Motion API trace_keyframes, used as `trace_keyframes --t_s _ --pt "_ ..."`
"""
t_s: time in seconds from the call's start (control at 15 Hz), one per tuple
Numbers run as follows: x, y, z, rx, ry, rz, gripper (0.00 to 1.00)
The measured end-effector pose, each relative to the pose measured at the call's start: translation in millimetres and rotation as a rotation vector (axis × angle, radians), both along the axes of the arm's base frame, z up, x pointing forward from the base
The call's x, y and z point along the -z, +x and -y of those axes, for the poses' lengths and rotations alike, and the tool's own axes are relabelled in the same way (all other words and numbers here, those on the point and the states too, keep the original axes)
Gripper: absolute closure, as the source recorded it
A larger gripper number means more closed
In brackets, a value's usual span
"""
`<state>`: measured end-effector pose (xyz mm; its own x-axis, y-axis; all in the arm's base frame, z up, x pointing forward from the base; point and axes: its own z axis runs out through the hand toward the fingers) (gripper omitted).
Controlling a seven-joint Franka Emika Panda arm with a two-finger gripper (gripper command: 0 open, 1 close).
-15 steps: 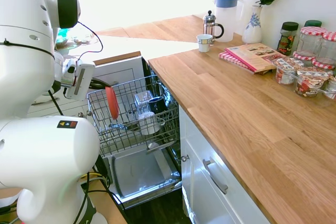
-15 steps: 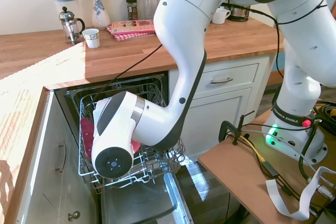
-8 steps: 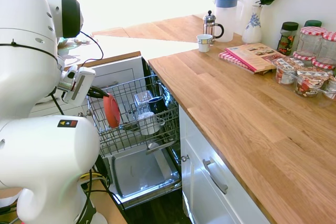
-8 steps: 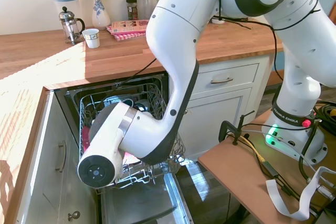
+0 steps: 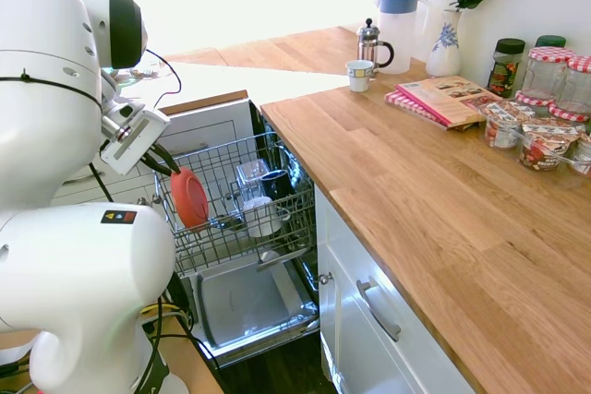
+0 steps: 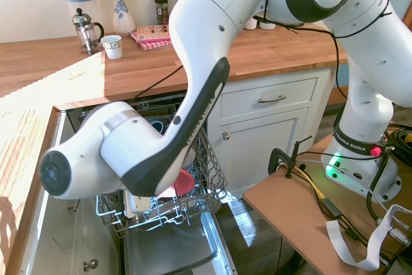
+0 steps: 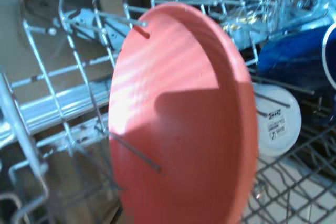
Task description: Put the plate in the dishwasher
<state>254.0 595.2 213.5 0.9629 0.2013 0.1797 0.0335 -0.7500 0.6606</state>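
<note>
The white arm's pincer [image 5: 169, 165] reaches down at a slant over the near edge of the grey wire rack [image 5: 242, 205], its dark fingers meeting the top rim of the plate [image 5: 189, 198]; whether they clamp that rim or merely touch it cannot be told from these views. The plate is a smooth, matte coral-red plastic disc with a shallow raised rim, standing on edge and tilted directly below the pincer, between the thin metal tines of the rack; close up, sunlight stripes its upper face and a shadow covers the lower part. Just beyond it in the rack sit a clear glass [image 5: 251, 173], a dark blue cup [image 5: 277, 183] and a white cup [image 5: 259, 214]. The dishwasher [image 5: 247, 302] has its steel-lined door dropped open beneath the rack, set among white cabinets. To the pincer's far side runs a pale oak worktop [image 5: 406, 191] carrying a French press [image 5: 371, 43], a small cup [image 5: 359, 74], a blue-lidded jug [image 5: 399, 17], a patterned vase [image 5: 445, 48], a book [image 5: 451, 97] and jars [image 5: 547, 76].
</note>
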Motion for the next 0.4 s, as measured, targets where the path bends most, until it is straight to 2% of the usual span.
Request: trace_keyframes --t_s 0.13,0.27,0.4 --pt "-30.5 23.2 -2.6 0.055 0.013 -0.077 0.0" --pt "-76.5 49.7 2.0 0.099 0.033 -0.144 0.0" --pt "-160.6 87.9 24.6 0.146 0.075 -0.184 0.0"
